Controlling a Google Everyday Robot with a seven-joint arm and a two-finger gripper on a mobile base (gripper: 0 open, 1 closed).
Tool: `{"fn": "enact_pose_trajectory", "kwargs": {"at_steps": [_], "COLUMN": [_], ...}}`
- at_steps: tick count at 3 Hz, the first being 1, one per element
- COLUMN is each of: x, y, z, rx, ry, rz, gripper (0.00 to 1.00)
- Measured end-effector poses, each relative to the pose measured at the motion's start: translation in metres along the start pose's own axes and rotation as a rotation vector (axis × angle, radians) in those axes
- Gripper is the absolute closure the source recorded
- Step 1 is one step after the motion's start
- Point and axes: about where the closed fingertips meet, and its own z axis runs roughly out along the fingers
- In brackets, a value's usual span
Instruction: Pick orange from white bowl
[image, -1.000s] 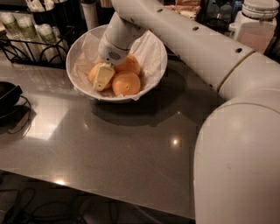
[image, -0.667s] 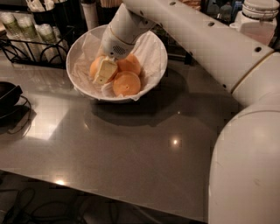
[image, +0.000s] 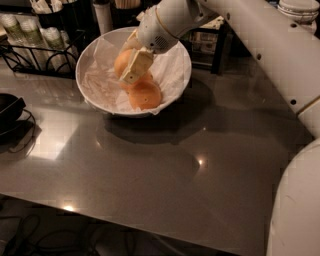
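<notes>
The white bowl (image: 175, 55), lined with crumpled white paper, stands at the back of the grey table. My gripper (image: 128, 56) hangs over the bowl's middle, shut on a pale orange (image: 121, 63) that sits between its cream fingers (image: 135, 65), raised a little above the paper. A second orange (image: 145, 95) with a small dark navel dot lies in the bowl's front. A sliver of a third orange (image: 146, 77) shows between them, mostly hidden by the finger.
A black wire rack (image: 35, 50) with bottles stands at the back left beside the bowl. A black object (image: 9, 112) lies at the left edge. Dark containers and a shelf (image: 207, 40) stand behind the bowl. My white arm (image: 280, 55) fills the right side.
The gripper has risen from the bowl's left bottom toward its middle, carrying the pale orange up with it. The other oranges stayed in the bowl.
</notes>
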Motion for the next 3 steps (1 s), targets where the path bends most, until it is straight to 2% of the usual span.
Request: {"fn": "enact_pose_trajectory", "kwargs": {"at_steps": [2,3], "x": [0.004,0.005], "y": [0.006,0.006], "z": [-0.051,-0.053], "rx": [0.019,0.021], "ry": [-0.170,-0.173], "rz": [0.039,0.042], "gripper": [1.00,1.00]}}
